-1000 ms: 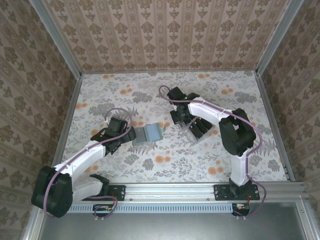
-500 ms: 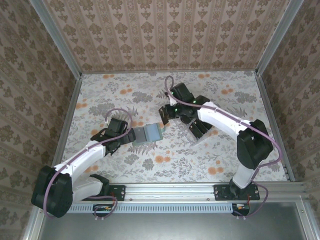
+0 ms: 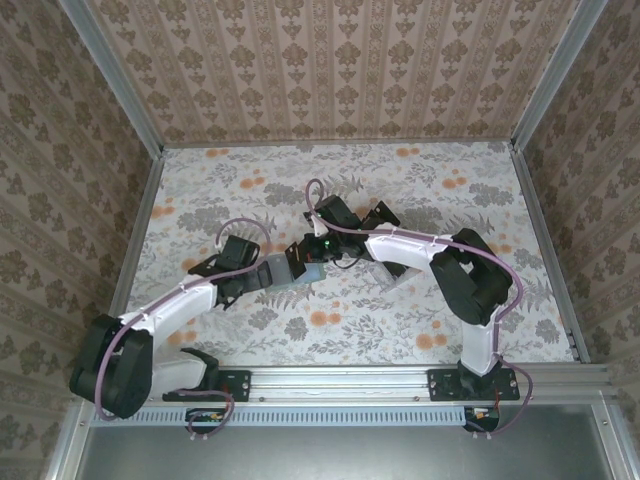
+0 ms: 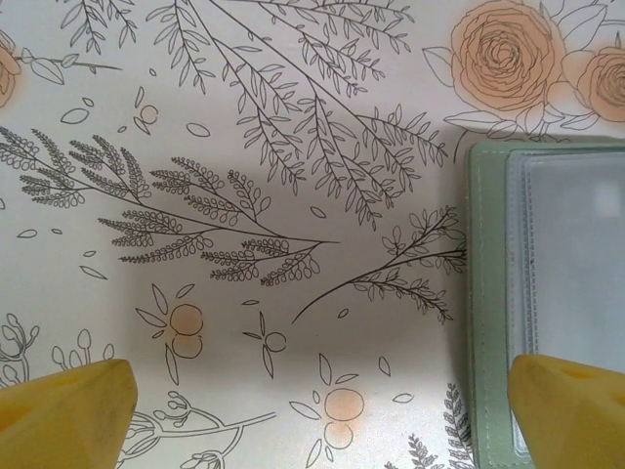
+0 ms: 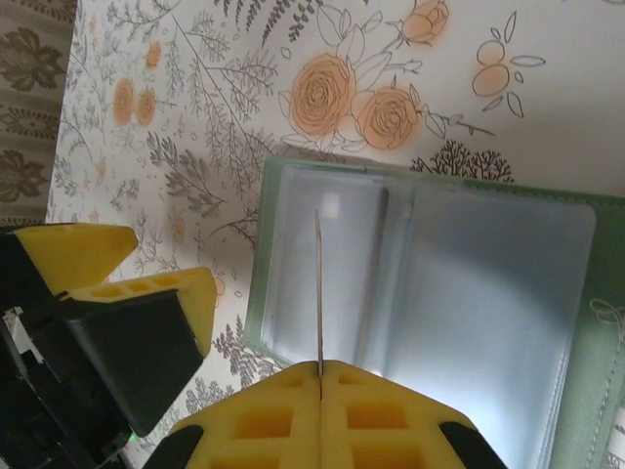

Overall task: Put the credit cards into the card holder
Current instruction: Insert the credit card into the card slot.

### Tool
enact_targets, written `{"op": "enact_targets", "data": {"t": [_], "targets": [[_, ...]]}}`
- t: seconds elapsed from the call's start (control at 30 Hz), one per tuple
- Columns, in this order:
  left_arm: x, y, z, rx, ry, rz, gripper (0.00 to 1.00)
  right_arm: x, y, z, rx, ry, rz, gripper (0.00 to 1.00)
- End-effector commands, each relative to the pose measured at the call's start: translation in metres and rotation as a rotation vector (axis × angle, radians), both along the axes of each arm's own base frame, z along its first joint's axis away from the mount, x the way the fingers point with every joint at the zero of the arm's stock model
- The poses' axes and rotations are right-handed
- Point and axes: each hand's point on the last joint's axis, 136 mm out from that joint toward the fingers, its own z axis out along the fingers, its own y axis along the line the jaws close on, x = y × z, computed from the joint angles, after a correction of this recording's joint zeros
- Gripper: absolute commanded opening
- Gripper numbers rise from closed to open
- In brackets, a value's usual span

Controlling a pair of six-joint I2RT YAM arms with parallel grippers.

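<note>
The left gripper (image 4: 312, 405) stands wide open and holds nothing. One yellow fingertip (image 4: 566, 401) sits over the edge of the single card holder (image 4: 488, 293), the other over the bare flowered table (image 4: 244, 147). The holder lies open mid-table, its clear pockets facing up; I cannot tell what is in them. The right gripper (image 5: 319, 376) is pinched tight on one card (image 5: 318, 283), which stands edge-on over the holder's left pocket.

card holder (image 4: 485, 293) cut by frame edge; card (image 5: 318, 293) edge-on, face hidden
</note>
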Motion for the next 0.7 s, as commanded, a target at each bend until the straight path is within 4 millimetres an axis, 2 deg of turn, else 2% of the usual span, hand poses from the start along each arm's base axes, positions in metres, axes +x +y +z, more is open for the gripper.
{"op": "enact_targets", "data": {"t": [0.0, 0.23, 0.4, 0.67], "targets": [[0.01, -0.01, 0.011, -0.006, -0.023, -0.026, 1.0, 0.001, 0.003, -0.01, 0.007, 0.011, 0.007, 0.0], [0.014, -0.016, 0.012, 0.004, -0.023, -0.044, 1.0, 0.004, -0.012, -0.036, -0.074, 0.006, -0.006, 0.0], [0.017, -0.019, 0.013, 0.003, -0.027, -0.051, 1.0, 0.006, -0.024, -0.043, -0.089, 0.01, -0.028, 0.0], [0.025, -0.033, 0.015, -0.002, -0.04, -0.084, 1.0, 0.005, -0.026, -0.053, -0.1, 0.031, -0.026, 0.0]]}}
